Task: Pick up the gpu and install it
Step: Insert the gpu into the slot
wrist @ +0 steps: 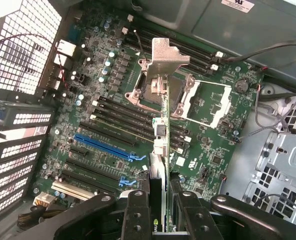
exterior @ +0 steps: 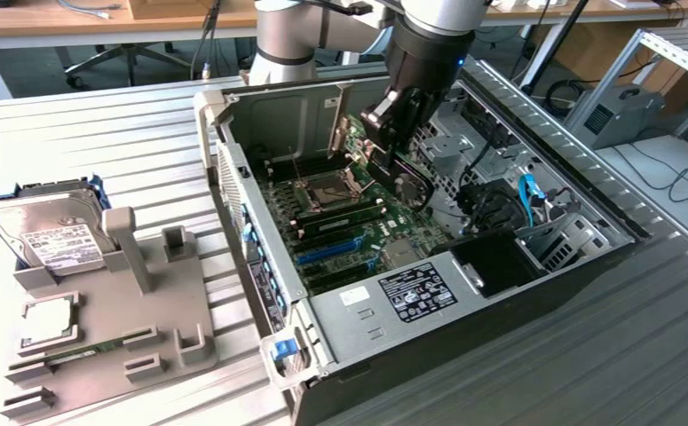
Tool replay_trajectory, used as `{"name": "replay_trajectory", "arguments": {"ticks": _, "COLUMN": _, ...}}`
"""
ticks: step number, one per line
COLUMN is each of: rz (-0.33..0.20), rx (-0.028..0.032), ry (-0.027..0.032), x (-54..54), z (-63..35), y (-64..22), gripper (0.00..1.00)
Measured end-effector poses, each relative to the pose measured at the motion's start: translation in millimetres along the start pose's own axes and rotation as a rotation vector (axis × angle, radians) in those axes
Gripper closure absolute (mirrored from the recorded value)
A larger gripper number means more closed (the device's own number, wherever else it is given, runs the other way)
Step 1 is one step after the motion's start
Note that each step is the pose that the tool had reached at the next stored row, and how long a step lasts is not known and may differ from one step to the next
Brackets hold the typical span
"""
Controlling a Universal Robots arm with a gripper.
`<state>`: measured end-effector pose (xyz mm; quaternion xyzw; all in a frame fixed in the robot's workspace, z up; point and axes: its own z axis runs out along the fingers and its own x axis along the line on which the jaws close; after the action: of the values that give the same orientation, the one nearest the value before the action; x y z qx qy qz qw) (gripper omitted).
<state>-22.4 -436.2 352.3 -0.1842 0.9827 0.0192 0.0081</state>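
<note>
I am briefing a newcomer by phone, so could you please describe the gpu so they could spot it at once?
Look into the open computer case, above its green motherboard, where the arm's gripper reaches in. The gpu is the thin card clamped between its fingers. Unlike the silver hard drive outside the case, it is dark with a silver bracket at one end.

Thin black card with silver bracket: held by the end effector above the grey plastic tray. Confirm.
Wrong spot. The end effector holds the thin black card with silver bracket above the green motherboard, as the wrist view shows.
</note>
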Motion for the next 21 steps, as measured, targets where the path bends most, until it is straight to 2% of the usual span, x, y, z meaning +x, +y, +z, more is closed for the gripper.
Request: {"name": "replay_trajectory", "arguments": {"ticks": 21, "rz": -0.045, "rx": -0.001, "ry": 0.0015, "x": 0.0, "z": 0.0, "y": 0.0, "gripper": 0.74}}
